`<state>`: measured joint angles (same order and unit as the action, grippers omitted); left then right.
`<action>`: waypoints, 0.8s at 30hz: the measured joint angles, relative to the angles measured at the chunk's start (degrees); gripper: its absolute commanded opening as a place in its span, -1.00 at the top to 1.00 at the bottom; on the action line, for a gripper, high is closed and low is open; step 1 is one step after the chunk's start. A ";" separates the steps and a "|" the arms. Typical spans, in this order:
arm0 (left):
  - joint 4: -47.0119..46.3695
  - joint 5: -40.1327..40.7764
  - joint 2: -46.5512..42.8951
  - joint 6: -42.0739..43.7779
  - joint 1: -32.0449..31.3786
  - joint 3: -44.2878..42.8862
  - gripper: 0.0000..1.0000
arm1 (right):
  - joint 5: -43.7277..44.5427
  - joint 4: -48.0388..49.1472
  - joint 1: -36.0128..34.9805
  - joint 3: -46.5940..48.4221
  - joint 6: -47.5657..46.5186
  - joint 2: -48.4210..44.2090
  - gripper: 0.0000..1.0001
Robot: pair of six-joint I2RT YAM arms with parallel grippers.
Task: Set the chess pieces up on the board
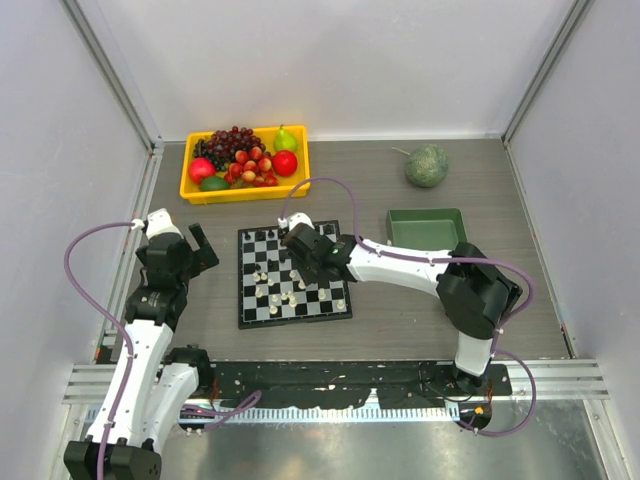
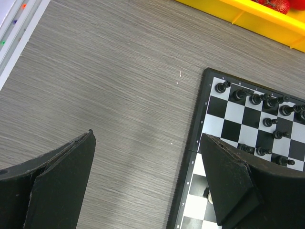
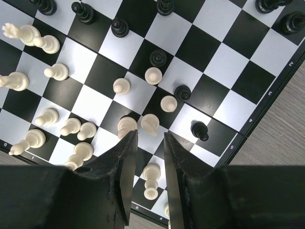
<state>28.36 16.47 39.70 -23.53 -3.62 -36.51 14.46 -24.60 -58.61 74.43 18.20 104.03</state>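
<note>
The board (image 1: 290, 320) lies at the table's middle, with black pieces along its far rows and cream-white pieces (image 1: 275, 290) scattered over its near half. My right gripper (image 1: 298, 243) hovers over the board. In the right wrist view its jaws (image 3: 150, 135) stand a narrow gap apart with nothing between them, just short of a white piece (image 3: 149, 124). Several white pieces (image 3: 57, 71) and black pieces (image 3: 182, 92) stand on the squares (image 3: 200, 47). My left gripper (image 1: 195, 250) is wide open and empty (image 2: 147, 143) over bare table beside the board's left edge (image 2: 228, 112), near the black back row (image 2: 257, 99).
A yellow fruit tray (image 1: 245, 192) stands behind the board, and its edge shows in the left wrist view (image 2: 267, 24). A green tray (image 1: 427, 228) sits to the right. A round green fruit (image 1: 427, 165) lies at the back right. White walls enclose the table.
</note>
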 measured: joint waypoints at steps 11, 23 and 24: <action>0.00 0.00 0.20 0.00 0.07 0.00 -0.98 | -2.69 0.07 0.70 1.29 -0.33 2.43 0.37; 0.00 -0.02 0.20 0.00 0.39 0.00 -0.98 | -4.57 0.07 1.64 1.55 -0.46 3.28 0.55; 0.00 -0.02 0.20 0.02 0.39 0.00 -0.98 | -4.72 0.07 1.66 1.60 -0.52 3.28 0.55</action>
<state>28.36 16.45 39.90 -23.51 -3.22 -36.51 9.74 -24.53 -56.95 76.03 17.67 107.31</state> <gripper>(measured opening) 0.992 0.241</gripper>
